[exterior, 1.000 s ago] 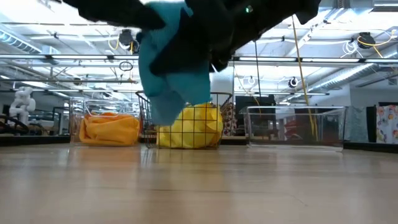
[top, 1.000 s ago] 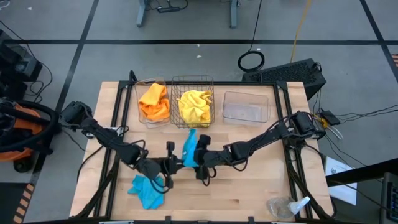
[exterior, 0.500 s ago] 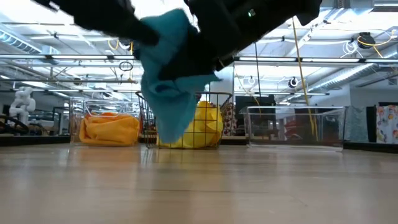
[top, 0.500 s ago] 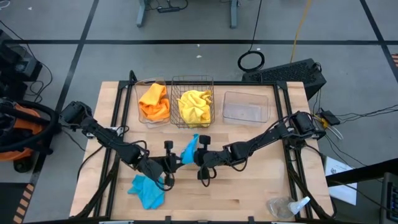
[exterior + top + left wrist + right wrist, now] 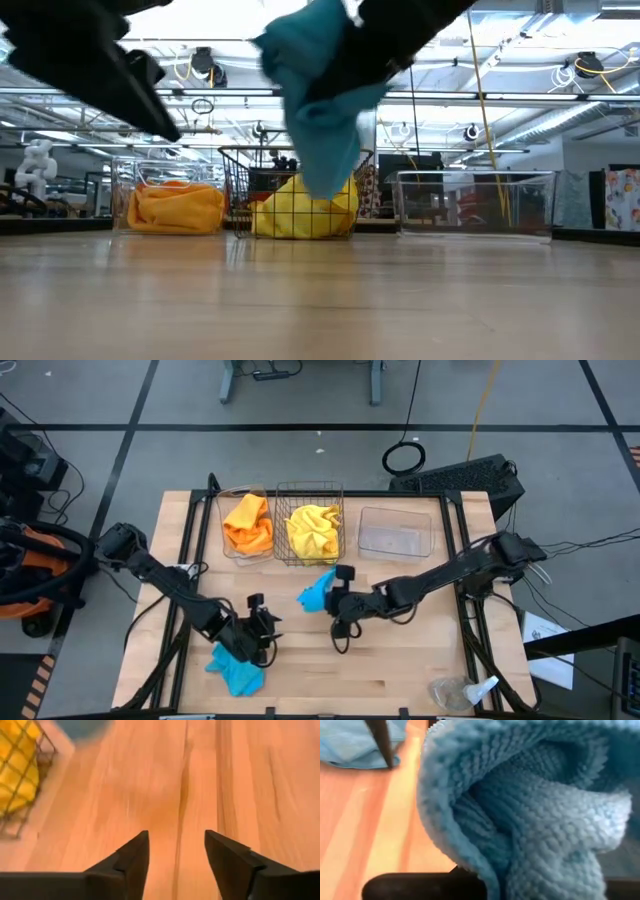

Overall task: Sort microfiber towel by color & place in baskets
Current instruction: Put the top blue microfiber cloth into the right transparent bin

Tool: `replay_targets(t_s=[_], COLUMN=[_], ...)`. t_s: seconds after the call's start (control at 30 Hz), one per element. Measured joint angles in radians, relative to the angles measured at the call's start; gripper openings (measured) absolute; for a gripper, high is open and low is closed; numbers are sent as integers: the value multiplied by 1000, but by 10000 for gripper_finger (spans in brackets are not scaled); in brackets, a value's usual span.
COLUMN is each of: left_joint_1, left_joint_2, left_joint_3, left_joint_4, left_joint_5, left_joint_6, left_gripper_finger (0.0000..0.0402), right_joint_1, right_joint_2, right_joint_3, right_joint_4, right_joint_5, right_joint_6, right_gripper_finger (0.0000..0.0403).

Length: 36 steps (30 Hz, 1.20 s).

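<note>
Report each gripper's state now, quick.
Left gripper: open, empty, above bare table.
Right gripper: shut on the blue towel, held off the table.

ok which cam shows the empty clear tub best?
High view: the empty clear tub shows whole from above, nothing in it, rightmost of the row beside the wire basket. Low view gives only its side wall. Neither wrist view shows it.

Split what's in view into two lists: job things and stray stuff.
Job: blue towel held by right tool; second blue towel near left tool; orange towel; yellow towel; wire basket; empty clear tub.
Stray: clear bottle; keyboard.
</note>
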Motion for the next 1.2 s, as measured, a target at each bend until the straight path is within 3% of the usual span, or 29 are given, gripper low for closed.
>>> replay_targets(t_s=[0.3,0.6,0.9,1.1,1.2], left_joint_1=[-105,-181,-200,-214,-215], left_joint_2=[0,0,1,1,1], left_joint_3=[-1,-2,-3,-3,-3], left_joint_4=[-169,-180,-176,-178,-179], left_joint_5=[0,-2,-17,-24,-28], left_joint_6=[-232,-267,-270,-266,-266], left_gripper_finger=[224,224,224,224,224], right_joint_1=[-23,-188,-439,-548,-573], right_joint_2=[-228,-356,-355,-354,-354], right_joint_3=[0,0,-36,-184,-242], right_joint_4=[-307,-519,-565,-440,-375], right_joint_5=[119,124,106,-46,-68], right_joint_6=[-13,47,125,163,167], right_gripper_finger=[12,12,12,12,13])
